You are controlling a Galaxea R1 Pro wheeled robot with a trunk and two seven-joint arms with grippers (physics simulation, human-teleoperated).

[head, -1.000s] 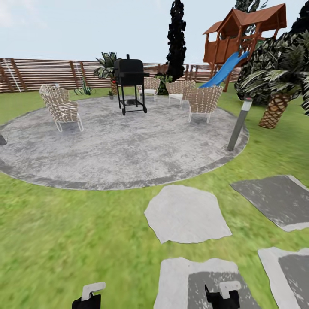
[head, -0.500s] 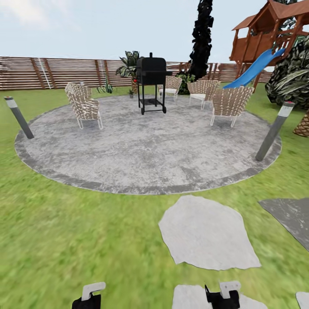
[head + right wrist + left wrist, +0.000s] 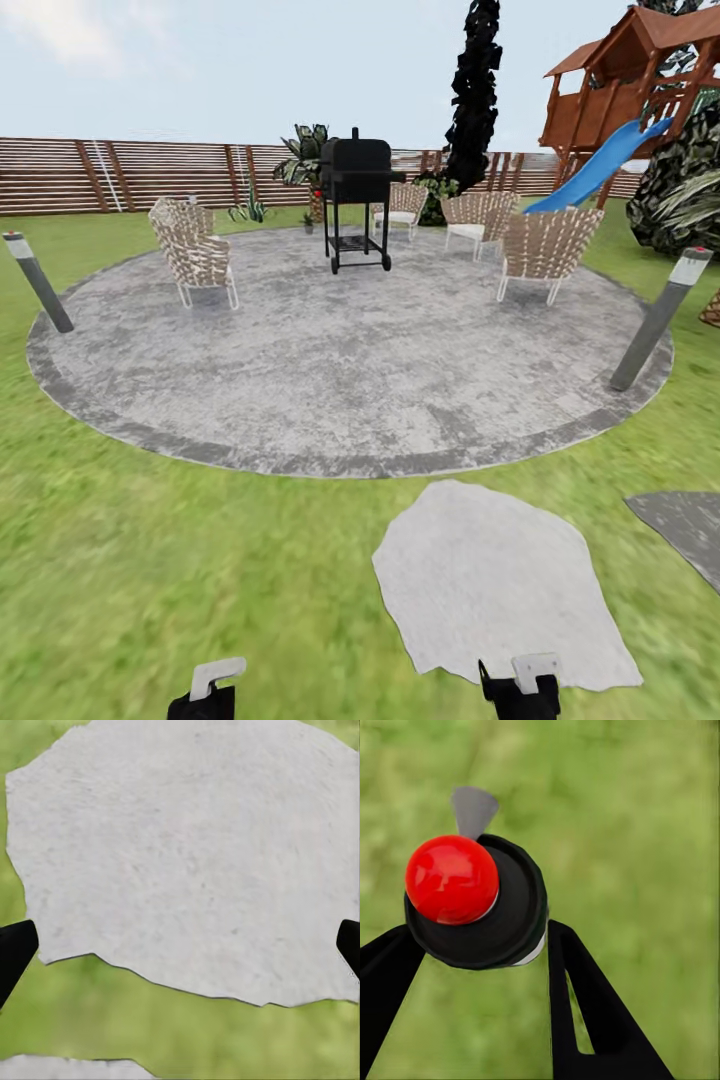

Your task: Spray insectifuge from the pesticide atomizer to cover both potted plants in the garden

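Green garden lawn [image 3: 150, 560] is filling lower frame, grey patio [image 3: 350, 380] lying mid-frame. Am judging task barely begun: no spraying yet, both potted plants left to cover. Tiny greenery by fence [image 3: 150, 172], upper middle, too small to name. Right gripper [image 3: 520, 688] is gaping wide, empty, over stepping stone [image 3: 187, 855]. Left gripper [image 3: 205, 690] fingers are flanking black red-domed object [image 3: 451, 879]; can't tell if clamped, or if it's atomizer.

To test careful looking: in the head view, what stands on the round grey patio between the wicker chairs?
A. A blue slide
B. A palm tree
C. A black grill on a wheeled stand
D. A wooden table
C: the black grill stands on the patio among the wicker chairs.
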